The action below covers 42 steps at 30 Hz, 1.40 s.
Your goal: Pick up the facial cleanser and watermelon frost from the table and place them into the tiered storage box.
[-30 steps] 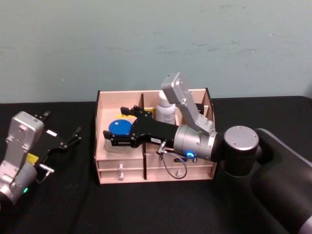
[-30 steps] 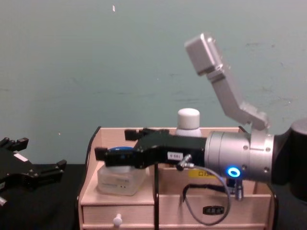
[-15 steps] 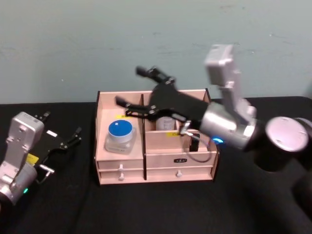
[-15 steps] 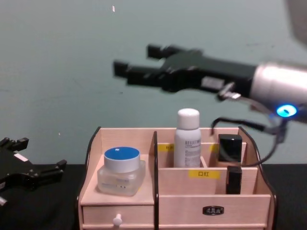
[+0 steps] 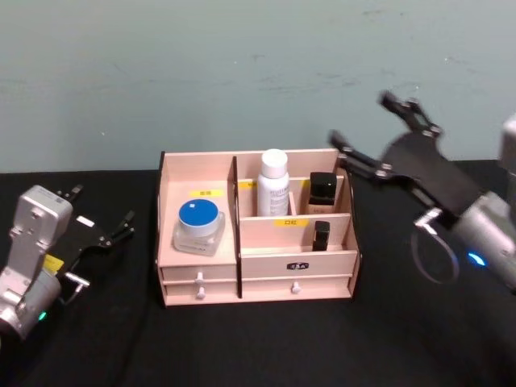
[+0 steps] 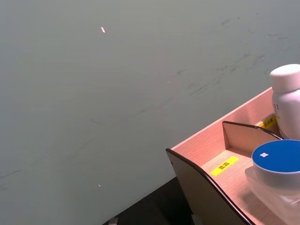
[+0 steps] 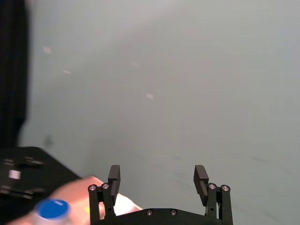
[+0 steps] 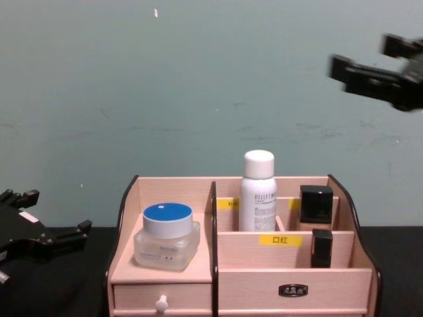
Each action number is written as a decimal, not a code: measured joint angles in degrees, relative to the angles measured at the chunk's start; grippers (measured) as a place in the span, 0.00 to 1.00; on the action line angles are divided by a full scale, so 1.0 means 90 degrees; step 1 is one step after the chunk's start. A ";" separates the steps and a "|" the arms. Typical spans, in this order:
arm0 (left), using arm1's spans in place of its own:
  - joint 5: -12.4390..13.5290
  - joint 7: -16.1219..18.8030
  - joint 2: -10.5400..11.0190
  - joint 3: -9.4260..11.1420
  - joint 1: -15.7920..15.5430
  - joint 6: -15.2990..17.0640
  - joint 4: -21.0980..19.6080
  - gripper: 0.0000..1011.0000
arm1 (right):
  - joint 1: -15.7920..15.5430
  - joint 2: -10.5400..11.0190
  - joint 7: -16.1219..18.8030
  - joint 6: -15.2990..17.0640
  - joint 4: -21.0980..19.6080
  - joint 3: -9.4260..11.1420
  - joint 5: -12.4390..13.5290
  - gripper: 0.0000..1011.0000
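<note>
Against a teal wall, the tiered storage box point(image 5: 258, 262) sits mid-frame on black table point(image 5: 242, 339); right gripper point(image 5: 377, 129), upper right, gapes empty, its blue-lidded jar point(image 5: 198, 226) placed inside; left gripper point(image 5: 101, 216) idles spread at left.

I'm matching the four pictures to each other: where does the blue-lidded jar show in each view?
Head: blue-lidded jar in the box's left compartment.
Chest: jar, left compartment, above the knobbed drawer.
Left wrist: jar at the lower right edge.
Right wrist: blurred jar, lower left.
Shared landmark: the tiered storage box.

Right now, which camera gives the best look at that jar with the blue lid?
The chest view: the blue-lidded jar shows whole from the side in the tiered storage box. The head view shows it from above; the left wrist view crops it; the right wrist view blurs it.
</note>
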 joint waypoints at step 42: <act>0.0000 0.0000 0.0000 0.0000 0.0000 0.0000 0.0000 1.00 | -0.0627 -0.0411 -0.0636 -0.0016 0.0998 0.0502 -0.0368 0.99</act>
